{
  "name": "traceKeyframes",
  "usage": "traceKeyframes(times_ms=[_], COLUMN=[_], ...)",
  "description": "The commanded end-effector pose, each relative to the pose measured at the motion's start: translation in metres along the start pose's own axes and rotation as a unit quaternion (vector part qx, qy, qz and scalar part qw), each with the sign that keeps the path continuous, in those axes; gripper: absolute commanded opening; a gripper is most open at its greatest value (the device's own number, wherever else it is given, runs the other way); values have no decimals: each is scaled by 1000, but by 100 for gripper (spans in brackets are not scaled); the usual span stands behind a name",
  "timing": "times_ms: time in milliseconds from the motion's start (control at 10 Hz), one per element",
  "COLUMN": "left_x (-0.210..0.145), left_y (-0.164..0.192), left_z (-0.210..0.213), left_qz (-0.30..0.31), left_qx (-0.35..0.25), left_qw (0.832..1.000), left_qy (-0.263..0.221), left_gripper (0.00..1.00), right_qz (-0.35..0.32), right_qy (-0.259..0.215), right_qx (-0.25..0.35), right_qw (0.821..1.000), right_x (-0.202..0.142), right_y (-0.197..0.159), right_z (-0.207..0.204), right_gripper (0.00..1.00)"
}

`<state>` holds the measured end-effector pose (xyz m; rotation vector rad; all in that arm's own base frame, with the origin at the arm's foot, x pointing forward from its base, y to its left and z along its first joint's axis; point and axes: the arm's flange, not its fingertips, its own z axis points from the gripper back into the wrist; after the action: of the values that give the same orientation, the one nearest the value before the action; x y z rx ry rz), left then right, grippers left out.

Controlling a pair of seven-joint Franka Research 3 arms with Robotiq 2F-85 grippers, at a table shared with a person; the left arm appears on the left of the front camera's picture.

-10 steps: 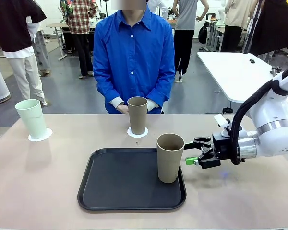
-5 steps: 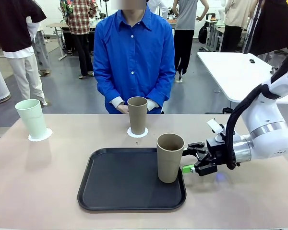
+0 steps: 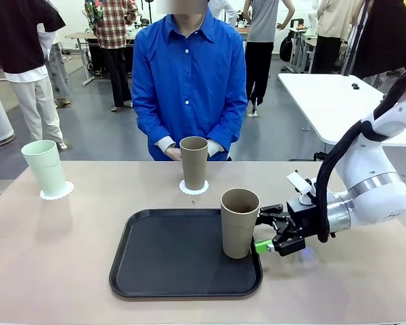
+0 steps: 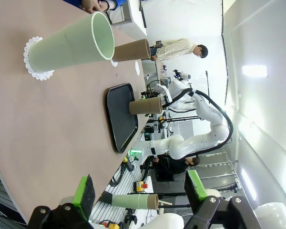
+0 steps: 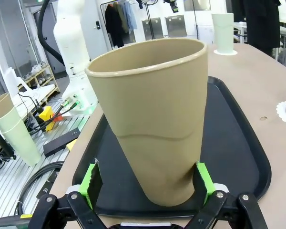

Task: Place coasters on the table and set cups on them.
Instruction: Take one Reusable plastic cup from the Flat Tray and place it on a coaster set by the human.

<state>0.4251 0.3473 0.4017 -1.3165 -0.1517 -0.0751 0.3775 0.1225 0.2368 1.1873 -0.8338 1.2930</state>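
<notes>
Item, far left: mint cup, upright on a coaster near the left edge of the table.

Item, near left: left gripper, jaws spread wide, nothing between them, held off from the work.

Item, centre far: tan cup, upright on a second coaster, just before the person's hands.

Item, centre near: black tray, bearing the third cup upright at its right edge.

Item, right: right gripper, jaws wide, one green pad on each side of the third cup's base, apparently not yet closed on it.

Risk: the pads sit low on a tall tapered wall, so an uneven closing could tip the cup or let it slide upward out of the pinch. A third coaster is seen laid out, so the cup need not land on bare table.
</notes>
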Motion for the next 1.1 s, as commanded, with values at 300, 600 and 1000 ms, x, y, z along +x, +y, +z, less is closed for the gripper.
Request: traceKeyframes(times_ms=[300,600,1000], left_x=[-1,-1,-1], left_y=[-1,-1,-1], left_z=[1,1,1], left_qz=[2,2,2], left_qx=[2,2,2], left_qw=[1000,1000,1000], left_qy=[-1,-1,-1], left_gripper=[100,100,100], right_qz=[19,20,23], right_qy=[-18,-26,-27], right_qx=[7,-2,6], right_qw=[1000,999,999], right_x=[-2,-2,0], right_y=[-10,-23,-28], right_z=[-11,-12,-25], right_gripper=[100,100,100])
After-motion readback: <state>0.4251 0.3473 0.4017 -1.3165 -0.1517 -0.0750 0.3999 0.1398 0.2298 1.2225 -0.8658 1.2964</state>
